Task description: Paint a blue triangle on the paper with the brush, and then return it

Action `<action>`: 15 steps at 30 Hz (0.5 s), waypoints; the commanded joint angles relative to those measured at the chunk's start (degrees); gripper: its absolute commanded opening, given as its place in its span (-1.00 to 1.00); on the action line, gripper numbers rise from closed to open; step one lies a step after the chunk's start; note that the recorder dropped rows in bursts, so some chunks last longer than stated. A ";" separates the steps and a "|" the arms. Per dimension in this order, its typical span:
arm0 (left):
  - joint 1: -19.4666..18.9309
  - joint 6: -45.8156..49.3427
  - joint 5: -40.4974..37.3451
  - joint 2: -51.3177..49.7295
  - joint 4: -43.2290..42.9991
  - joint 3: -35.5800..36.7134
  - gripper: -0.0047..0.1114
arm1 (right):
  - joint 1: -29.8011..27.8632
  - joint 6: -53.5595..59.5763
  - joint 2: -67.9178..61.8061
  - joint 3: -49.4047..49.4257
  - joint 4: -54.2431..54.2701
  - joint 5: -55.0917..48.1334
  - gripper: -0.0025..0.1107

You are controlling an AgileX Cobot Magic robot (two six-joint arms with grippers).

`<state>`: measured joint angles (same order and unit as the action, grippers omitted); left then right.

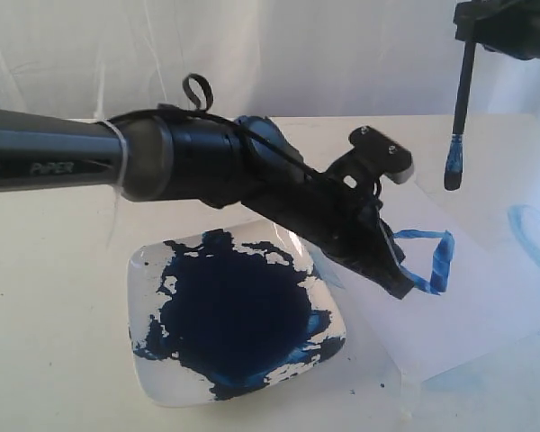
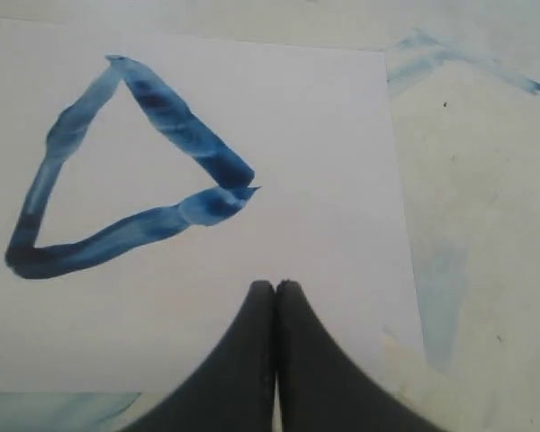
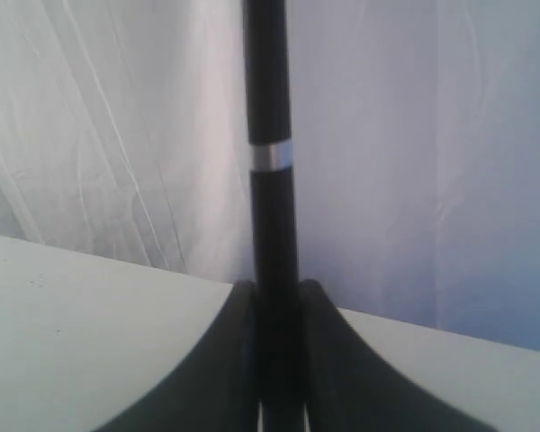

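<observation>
brush: 1, being held upright in the air, blue bristles down, clear of the paper.
right gripper: 2 fingers being pressed onto the brush handle.
paper: 1 sheet, lying flat.
blue triangle: 1, 3 streaky sides, on the paper.
left gripper: 2 fingers being held together, empty, just beside the blue triangle.
plate: 1, paint-smeared, beside the paper.

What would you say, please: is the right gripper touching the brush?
Touching. The right wrist view shows the right gripper clamped on the brush, with no gap.
</observation>
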<state>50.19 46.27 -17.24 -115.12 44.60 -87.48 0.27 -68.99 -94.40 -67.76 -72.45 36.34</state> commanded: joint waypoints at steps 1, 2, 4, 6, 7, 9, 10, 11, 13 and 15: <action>-1.57 -12.85 -4.44 5.19 -13.29 1.24 -0.92 | -0.32 -7.77 5.48 1.40 -6.61 -0.88 -0.96; -1.55 -16.06 -4.97 6.53 -17.33 2.16 -0.92 | -0.32 -8.58 6.85 2.24 -7.01 -1.29 -0.96; -1.55 -23.60 -5.34 9.15 -27.18 4.60 -0.92 | -0.32 -9.46 9.46 4.02 -7.01 -1.58 -0.96; -1.55 -33.01 -5.48 12.46 -36.19 8.16 -0.92 | -0.32 -10.11 12.43 6.21 -7.01 -1.58 -0.96; -1.55 -35.93 -5.46 13.90 -38.80 9.76 -0.92 | -0.27 -10.87 13.86 7.26 -7.01 -1.58 -0.96; -1.55 -40.45 -5.34 17.99 -43.23 14.20 -0.92 | -0.27 -11.61 16.70 9.42 -7.01 -1.58 -0.96; -1.55 -41.75 -5.25 20.20 -44.60 16.53 -0.92 | -0.27 -12.14 17.78 10.32 -7.01 -1.58 -0.96; -1.55 -43.20 -5.25 22.62 -45.76 18.88 -0.92 | -0.27 -12.35 19.13 11.42 -7.01 -1.58 -0.96; -1.55 -45.29 -5.25 27.16 -47.25 23.17 -0.92 | -0.27 -12.35 21.56 13.52 -7.01 -1.32 -0.96; -1.55 -47.77 -5.21 32.46 -48.97 27.67 -0.92 | -0.27 -12.35 24.21 15.79 -7.09 -0.95 -0.96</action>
<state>48.73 2.81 -21.68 -89.36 -1.60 -65.20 0.27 -80.71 -73.32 -54.31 -79.31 34.96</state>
